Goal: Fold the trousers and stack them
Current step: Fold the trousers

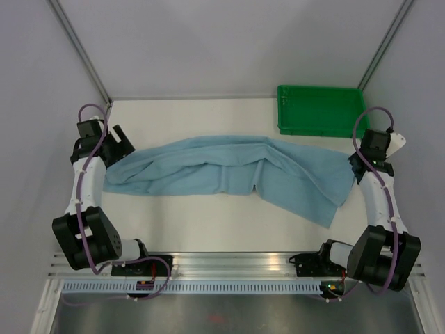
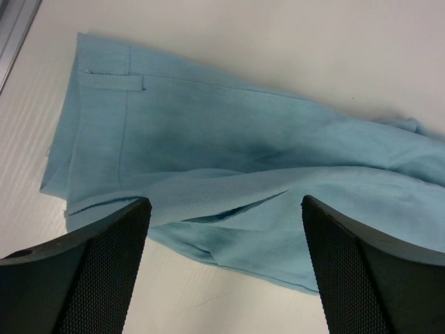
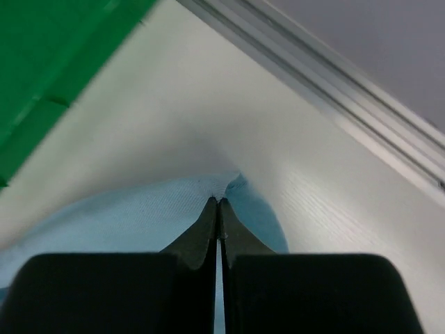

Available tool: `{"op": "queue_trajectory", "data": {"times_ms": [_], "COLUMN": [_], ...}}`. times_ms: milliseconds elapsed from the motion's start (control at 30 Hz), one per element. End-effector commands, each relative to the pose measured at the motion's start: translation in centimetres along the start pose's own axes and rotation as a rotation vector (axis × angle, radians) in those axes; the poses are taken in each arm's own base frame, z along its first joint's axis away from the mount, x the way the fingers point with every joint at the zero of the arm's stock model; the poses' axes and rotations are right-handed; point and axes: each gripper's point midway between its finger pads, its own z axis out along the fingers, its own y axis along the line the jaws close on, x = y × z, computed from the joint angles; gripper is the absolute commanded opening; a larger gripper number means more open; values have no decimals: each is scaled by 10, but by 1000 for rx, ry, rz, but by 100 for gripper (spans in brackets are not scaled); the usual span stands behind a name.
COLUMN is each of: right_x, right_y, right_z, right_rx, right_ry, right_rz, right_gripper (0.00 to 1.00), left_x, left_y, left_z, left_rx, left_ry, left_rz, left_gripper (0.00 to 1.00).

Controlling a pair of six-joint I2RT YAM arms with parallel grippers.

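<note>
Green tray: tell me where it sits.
In the top view the green tray sits at the far right corner of the table, beyond the trousers and the right hand.

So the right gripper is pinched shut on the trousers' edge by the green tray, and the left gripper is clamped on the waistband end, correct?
Not quite. The left gripper is open, jaws spread over the waistband end of the trousers and holding nothing, as the left wrist view shows. The right gripper is shut on the edge by the green tray.
</note>
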Motion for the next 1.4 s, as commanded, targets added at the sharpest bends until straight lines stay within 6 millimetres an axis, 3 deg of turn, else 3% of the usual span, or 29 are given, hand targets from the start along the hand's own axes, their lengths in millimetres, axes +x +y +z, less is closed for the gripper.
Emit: {"op": "queue_trajectory", "data": {"times_ms": [0,100,133,233,267,300,333,367,400,433,467,500,600,700,800,867,967,1067,1133,1367], "right_x": [-34,11,31,62,63,63,53,51,33,24,21,-1,-27,-34,-14,9,40,60,68,67], "right_y": [24,42,39,34,31,18,16,9,16,20,22,38,77,106,135,156,173,181,183,184], "right_z": [-11,0,5,10,10,11,10,8,3,-1,-8,-19,-52,-76,-96,-106,-109,-109,-108,-106], "right_rx": [-139,-265,-268,-278,-267,-202,-177,-143,-161,-169,-184,-240,-431,-554,-656,-721,-779,-815,-822,-825], "right_ry": [-60,101,155,238,240,237,213,218,185,175,194,152,113,89,129,170,231,255,273,266], "right_rz": [-110,-124,-119,-101,-108,-129,-145,-168,-200,-210,-219,-223,-212,-234,-305,-362,-374,-384,-392,-439], "right_gripper": [0,0,0,0,1,9,44,56,66,83,88,94,94,94,94,93,92,91,91,91], "left_x": [-10,-10,-10,-10,-11,-13,-14,-15,-12,-11,-8,-3,11,19,21,18,13,16,24,34], "left_y": [14,18,18,19,22,22,22,19,17,10,8,6,13,13,10,-2,-34,-72,-85,-78], "left_z": [-12,-12,-12,-16,-18,-20,-23,-25,-27,-29,-30,-31,-32,-31,-26,-20,-12,-1,12,41], "left_rx": [-42,-43,-42,-35,-38,-39,-36,-13,0,43,55,61,30,33,38,103,156,94,-1,-232], "left_ry": [-52,-53,-52,-52,-50,-53,-54,-51,-37,-21,-8,13,84,114,115,121,136,119,113,57], "left_rz": [-8,-52,-67,-108,-119,-137,-150,-162,-183,-194,-210,-251,-382,-483,-582,-636,-696,-629,-618,-787], "left_gripper": [94,93,93,90,90,89,89,89,89,88,88,88,85,81,81,81,79,79,79,76]}}
